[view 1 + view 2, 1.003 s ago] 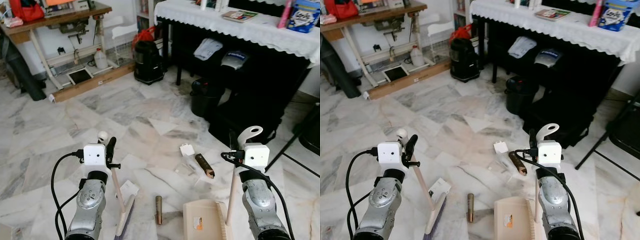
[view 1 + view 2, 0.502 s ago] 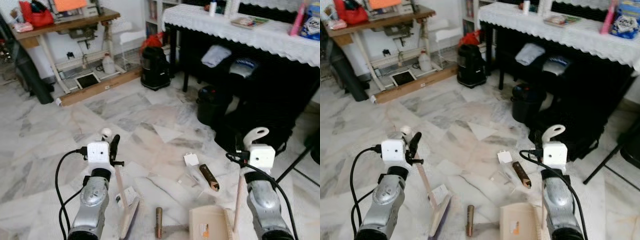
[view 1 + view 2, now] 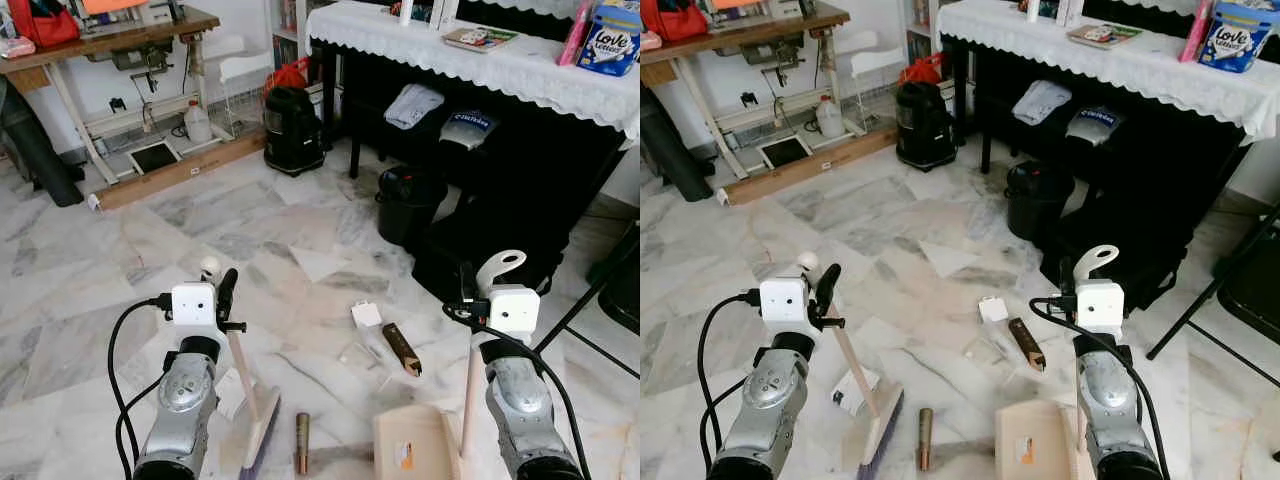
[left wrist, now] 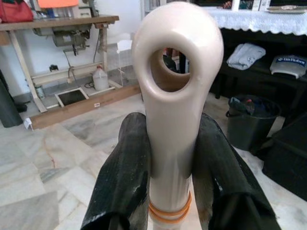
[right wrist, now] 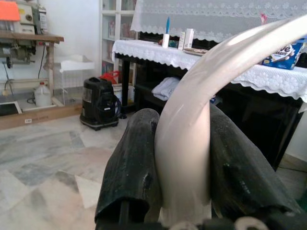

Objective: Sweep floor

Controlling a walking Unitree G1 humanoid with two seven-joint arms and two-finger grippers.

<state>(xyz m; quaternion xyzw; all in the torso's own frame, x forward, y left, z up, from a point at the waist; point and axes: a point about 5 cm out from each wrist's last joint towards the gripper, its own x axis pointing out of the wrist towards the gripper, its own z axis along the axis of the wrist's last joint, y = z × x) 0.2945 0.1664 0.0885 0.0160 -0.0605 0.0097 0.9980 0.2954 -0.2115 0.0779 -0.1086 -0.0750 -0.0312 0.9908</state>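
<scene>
two grippers, each clamped on a tool: our left gripper (image 4: 175,167) has its black fingers (image 4: 122,177) pressed against the broom (image 3: 252,405) handle just below its looped end, and our right gripper (image 5: 184,177) is pinched the same way on the dustpan (image 3: 415,445) handle. both forearms reach forward and down, wrists roughly level, with the handles standing nearly upright. the broom head rests on the marble floor (image 3: 120,260) beside a card (image 3: 230,392); the pan sits flat on our right. between them lies a brown tube (image 3: 301,443), and just ahead are a brown stick (image 3: 402,348), a white square (image 3: 366,314) and clear wrap (image 3: 355,353). we judge we are lining up for a stroke, litter not yet gathered. next, we think, the broom should draw the scraps toward the pan's open edge while the pan stays pressed down.
</scene>
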